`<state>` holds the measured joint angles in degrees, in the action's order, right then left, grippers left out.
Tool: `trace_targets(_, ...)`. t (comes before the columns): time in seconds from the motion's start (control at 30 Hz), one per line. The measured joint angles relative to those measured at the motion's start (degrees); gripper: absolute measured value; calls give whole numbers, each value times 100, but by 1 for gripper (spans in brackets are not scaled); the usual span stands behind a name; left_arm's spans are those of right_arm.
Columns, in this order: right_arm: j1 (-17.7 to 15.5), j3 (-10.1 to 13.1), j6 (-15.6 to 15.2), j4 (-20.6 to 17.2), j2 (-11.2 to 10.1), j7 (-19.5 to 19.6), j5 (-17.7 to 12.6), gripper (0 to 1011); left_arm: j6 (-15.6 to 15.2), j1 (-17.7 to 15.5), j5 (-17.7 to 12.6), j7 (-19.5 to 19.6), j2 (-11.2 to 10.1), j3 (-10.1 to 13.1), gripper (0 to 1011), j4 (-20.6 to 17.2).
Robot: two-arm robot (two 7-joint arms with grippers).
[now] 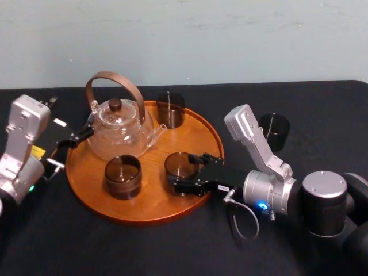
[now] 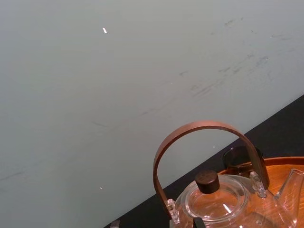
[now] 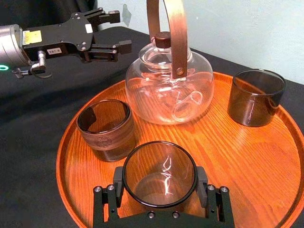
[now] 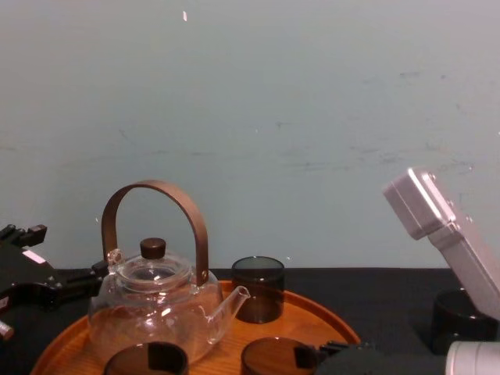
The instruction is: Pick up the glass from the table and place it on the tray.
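While the right gripper (image 3: 160, 183) has its two black fingers (image 3: 117, 181) pressed against opposite sides of the smoky round drinking glass (image 3: 159, 164), the glass is pinched low over the near part of the large round orange-brown wooden tray (image 3: 247, 156), inside its rim. Whether its base rests on the wood I cannot tell. That is the first risk: spreading the fingers while the base hangs clear would let the glass drop and tip, or crack against the wood. Just past the fingertips stands a second smoky glass with a ribbed band (image 3: 104, 127), close enough that a wide spread or a sideways pull-out could knock it. Farther from the gripper sits the clear glass teapot with a curved brown handle and dark knob (image 3: 168, 85), and a third dark glass (image 3: 255, 97) stands at the tray's far side, both well apart from the held one. Beyond the teapot the left gripper (image 3: 121, 31) hangs with fingers spread, near the pot's wall over the matte black desk (image 3: 33, 133); a small drift there could nudge the pot into the glasses. Behind the right arm, another dark glass (image 1: 274, 131) waits on the desk.
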<state>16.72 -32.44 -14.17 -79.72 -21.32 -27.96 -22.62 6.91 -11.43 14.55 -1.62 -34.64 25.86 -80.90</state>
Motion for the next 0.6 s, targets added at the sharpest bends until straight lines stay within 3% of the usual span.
trace_targets(0.23, 0, 3, 4, -7, -3, 0, 0, 902, 0, 0, 0, 0, 0, 0, 1001, 0)
trace_targets(0.43, -1, 6, 7, -10, -5, 1, 2, 1002, 0, 0, 0, 0, 0, 0, 1001, 0)
trace_targets(0.6, -2, 8, 8, -12, -6, 2, 3, 1002, 0, 0, 0, 0, 0, 0, 1001, 0)
